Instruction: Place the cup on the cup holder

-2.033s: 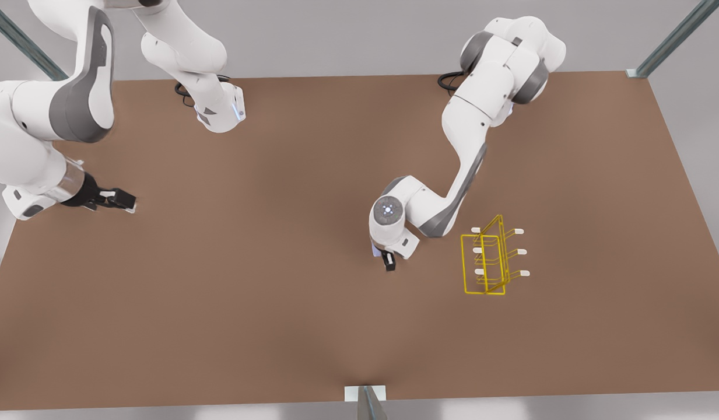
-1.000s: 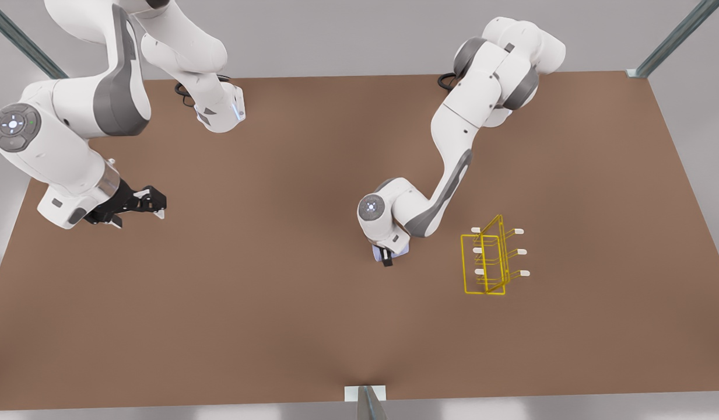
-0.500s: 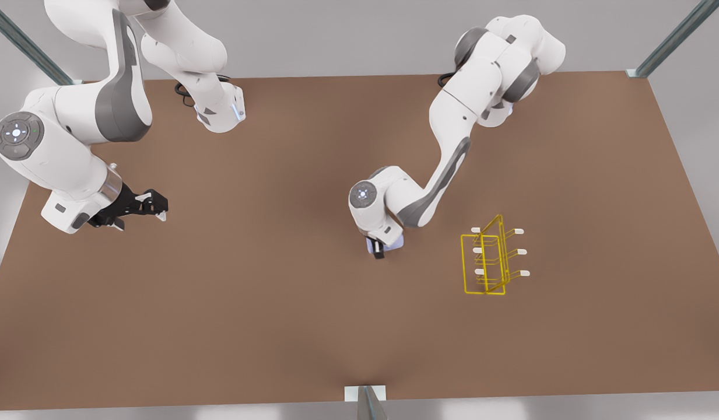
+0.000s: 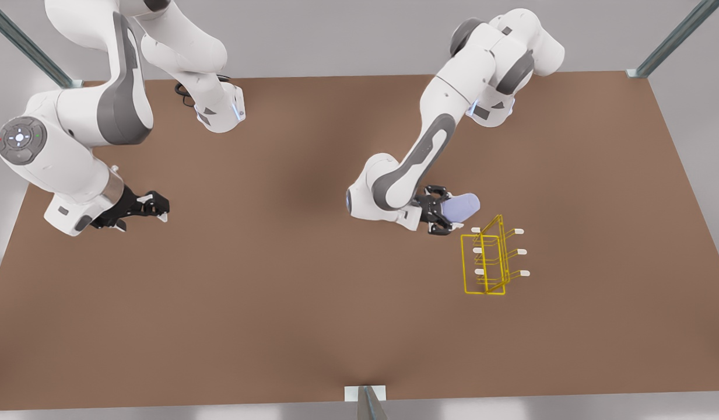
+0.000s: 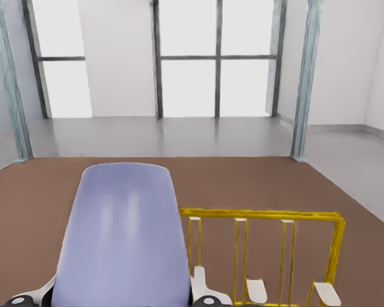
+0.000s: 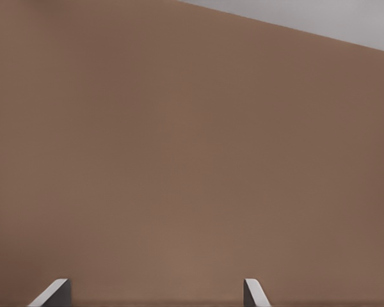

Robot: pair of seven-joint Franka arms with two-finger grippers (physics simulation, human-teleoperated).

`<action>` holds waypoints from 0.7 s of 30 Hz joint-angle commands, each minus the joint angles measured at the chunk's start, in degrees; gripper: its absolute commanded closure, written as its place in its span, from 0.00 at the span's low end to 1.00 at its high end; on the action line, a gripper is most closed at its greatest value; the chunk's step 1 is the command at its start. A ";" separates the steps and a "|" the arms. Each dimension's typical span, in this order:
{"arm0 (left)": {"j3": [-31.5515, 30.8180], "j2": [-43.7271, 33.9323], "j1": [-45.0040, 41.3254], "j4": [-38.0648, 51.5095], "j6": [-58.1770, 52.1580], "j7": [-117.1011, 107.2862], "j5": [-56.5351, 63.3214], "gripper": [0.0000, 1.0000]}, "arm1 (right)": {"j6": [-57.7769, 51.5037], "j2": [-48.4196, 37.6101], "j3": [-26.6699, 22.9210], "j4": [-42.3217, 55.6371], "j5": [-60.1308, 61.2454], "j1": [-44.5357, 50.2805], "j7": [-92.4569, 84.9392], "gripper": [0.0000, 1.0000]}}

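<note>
Fingers of my left gripper (image 4: pixel 442 217) pinch the cup (image 4: pixel 461 205), now lifted and swung beside the cup holder (image 4: pixel 485 262); my right gripper (image 4: pixel 152 205) waits, fingers spread.

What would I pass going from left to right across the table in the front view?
Right gripper, open and waiting → left gripper, shut on the cup → cup holder.

2 white arms, grey joint panels, black grippers.
</note>
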 commanded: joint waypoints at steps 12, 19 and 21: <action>0.33 4.04 5.57 -1.67 -6.99 4.16 15.61 0.28 | -0.51 1.37 0.05 0.02 0.04 0.36 -0.19 0.00; 0.06 6.41 4.78 -1.67 -6.81 0.12 14.91 0.28 | -0.69 1.37 0.05 0.02 0.13 0.54 -0.19 0.00; -0.11 7.20 4.78 -1.58 -6.29 -1.20 14.65 0.28 | -0.69 1.46 0.05 0.02 0.04 0.62 -0.19 0.00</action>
